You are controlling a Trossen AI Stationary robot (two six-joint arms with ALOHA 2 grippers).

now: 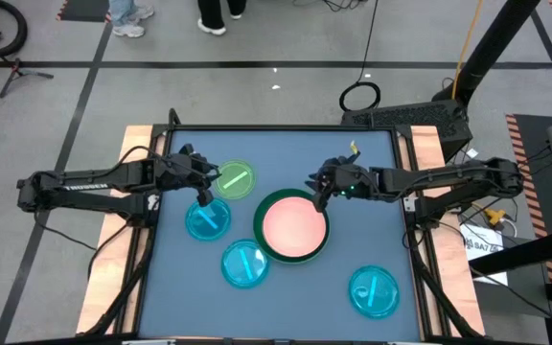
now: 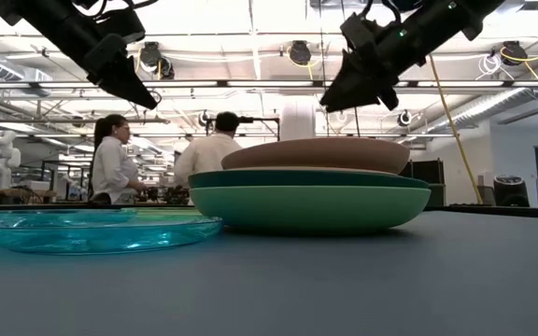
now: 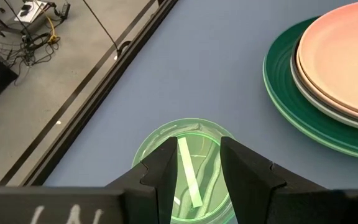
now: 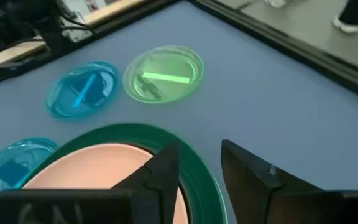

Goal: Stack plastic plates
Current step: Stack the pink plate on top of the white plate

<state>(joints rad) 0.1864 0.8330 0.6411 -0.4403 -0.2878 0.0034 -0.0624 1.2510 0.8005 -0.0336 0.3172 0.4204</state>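
On the blue-grey table top [image 1: 372, 192] a stack of round plastic plates sits near the middle, a little toward the right arm's side; a large dark green plate [image 1: 262, 206] forms the wide rim seen from above, with a pale pink plate [image 1: 293, 225] on top; the low view shows a lighter green plate [image 2: 311, 207] at the bottom of that stack, the dark green one above it, a thin pale edge between, and the pink one uppermost. A small translucent lime plate [image 1: 235, 180] lies flat toward the far side of the table, just beside the stack; three small translucent cyan plates lie singly: one [image 1: 208, 220] close beside the lime plate on the left arm's side, one [image 1: 245, 263] just in front of the stack and nearly touching its rim, and one [image 1: 374, 292] well apart near the front right corner. The left gripper [image 1: 199, 188] hovers above the table between the lime plate and the nearest cyan plate, its fingers [image 3: 166, 171] parted and grasping nothing, the lime plate visible through the gap. The right gripper [image 1: 318, 190] hangs over the far edge of the stack, above the dark green rim, its fingers [image 4: 166, 165] spread apart and empty. Beyond the table, two people [image 2: 112, 161] stand in the room behind.
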